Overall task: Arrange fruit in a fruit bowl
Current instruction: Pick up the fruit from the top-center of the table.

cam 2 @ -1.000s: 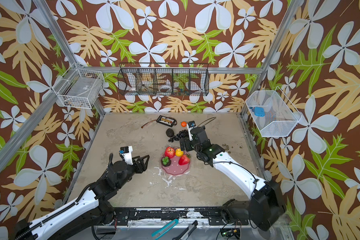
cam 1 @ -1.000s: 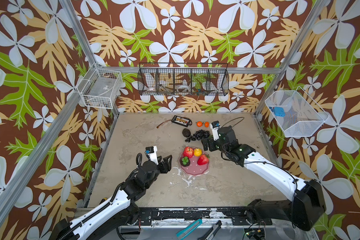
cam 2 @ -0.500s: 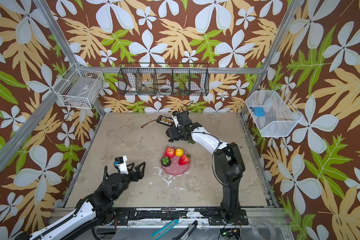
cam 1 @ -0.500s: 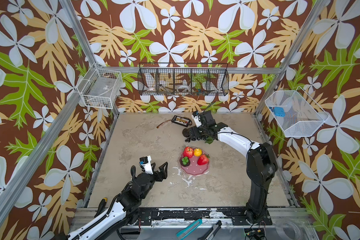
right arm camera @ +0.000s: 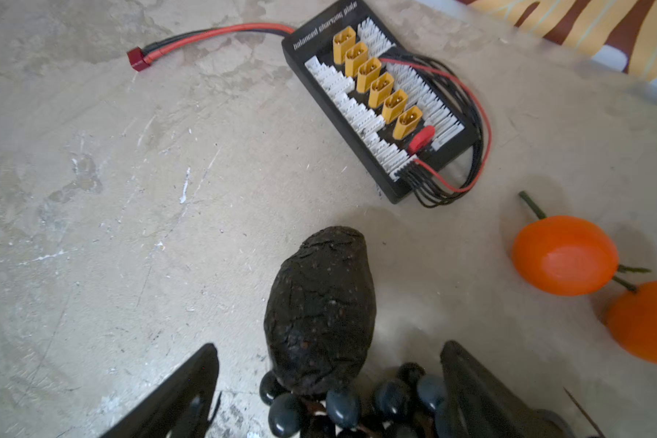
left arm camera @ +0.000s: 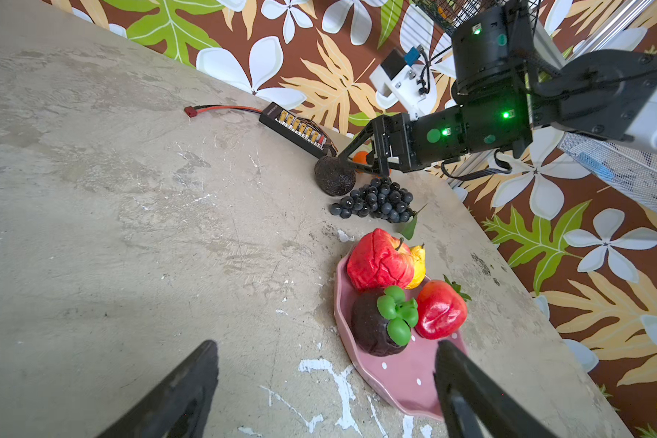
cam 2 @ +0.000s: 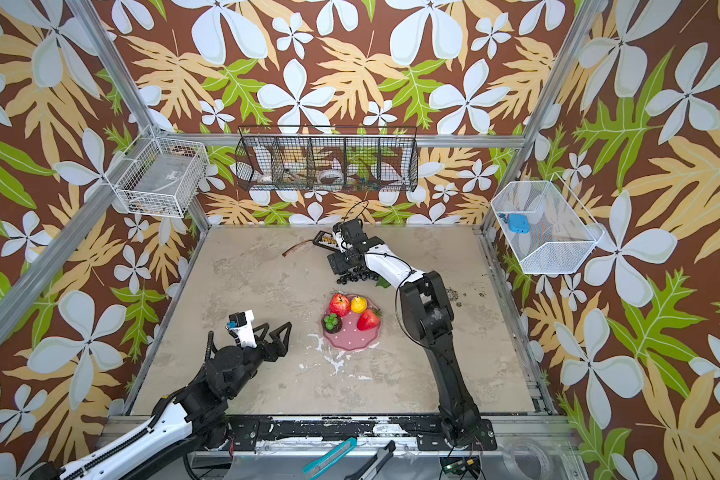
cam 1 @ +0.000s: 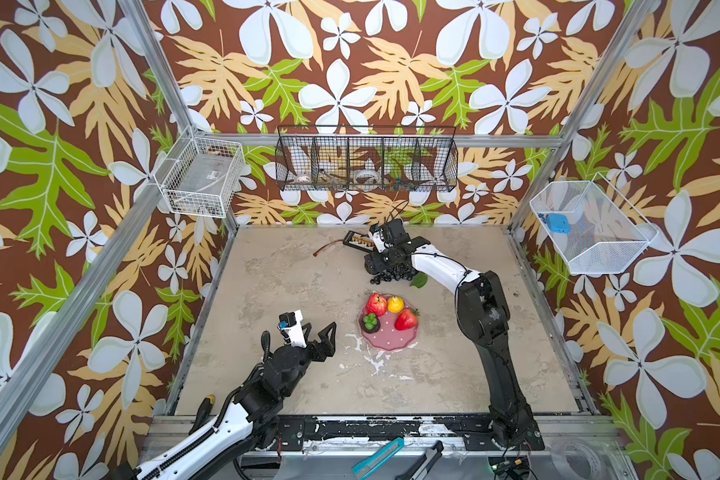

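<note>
The pink polka-dot fruit bowl (cam 1: pixel 387 340) (cam 2: pixel 352 338) (left arm camera: pixel 406 373) holds a red apple (cam 1: pixel 376 304), a yellow lemon (cam 1: pixel 395 304), a red strawberry-like fruit (cam 1: pixel 406 319) and a dark fruit with green leaves (cam 1: pixel 370 323). My left gripper (cam 1: pixel 319 332) (left arm camera: pixel 326 349) stands open just left of the bowl, holding nothing. Behind the bowl lie a dark avocado (right arm camera: pixel 319 311) (left arm camera: pixel 333 176), a grape bunch (cam 1: pixel 391 274) (right arm camera: pixel 342 405) and two oranges (right arm camera: pixel 564 256) (right arm camera: pixel 649 322). My right gripper (cam 1: pixel 375 262) (right arm camera: pixel 329 379) is open, low over the avocado's end and the grapes.
A black gadget (cam 1: pixel 358 241) (right arm camera: pixel 380 102) with red cable lies just beyond the avocado. Wire baskets hang on the walls: a white one on the left (cam 1: pixel 202 176), a black one at the back (cam 1: pixel 366 160), a white one on the right (cam 1: pixel 591 226). Tools (cam 1: pixel 377 455) lie on the front rail.
My right arm swung from beside the bowl to the back, and its gripper now sits over the avocado and grapes. The left arm drew back slightly from the bowl, jaws wider.
</note>
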Controlling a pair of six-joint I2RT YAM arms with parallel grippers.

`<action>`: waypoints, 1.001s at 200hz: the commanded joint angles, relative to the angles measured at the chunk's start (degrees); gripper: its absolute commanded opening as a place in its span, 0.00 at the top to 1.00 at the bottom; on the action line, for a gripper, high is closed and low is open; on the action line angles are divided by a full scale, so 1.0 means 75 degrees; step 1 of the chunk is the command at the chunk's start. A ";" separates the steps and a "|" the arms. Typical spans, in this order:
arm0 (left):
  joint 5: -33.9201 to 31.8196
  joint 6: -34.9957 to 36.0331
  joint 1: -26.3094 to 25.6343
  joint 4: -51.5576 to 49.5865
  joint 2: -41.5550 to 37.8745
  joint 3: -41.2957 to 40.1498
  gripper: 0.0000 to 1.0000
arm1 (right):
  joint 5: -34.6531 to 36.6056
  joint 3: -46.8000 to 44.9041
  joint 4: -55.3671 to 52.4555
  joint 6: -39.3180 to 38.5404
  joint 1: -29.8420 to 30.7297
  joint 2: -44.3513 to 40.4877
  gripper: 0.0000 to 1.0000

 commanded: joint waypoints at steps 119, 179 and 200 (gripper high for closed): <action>-0.0196 0.0100 0.0011 0.0125 0.0047 0.0111 0.09 | -0.0097 0.0804 -0.0161 -0.0065 0.0108 0.0859 0.27; -0.0223 0.0087 0.0011 0.0147 0.0085 0.0088 0.09 | 0.0225 0.1318 -0.0403 -0.0148 0.0191 0.1185 0.37; -0.0178 0.0087 0.0011 0.0192 0.0189 0.0117 0.08 | 0.0299 0.1317 -0.0437 -0.0182 0.0215 0.1171 0.41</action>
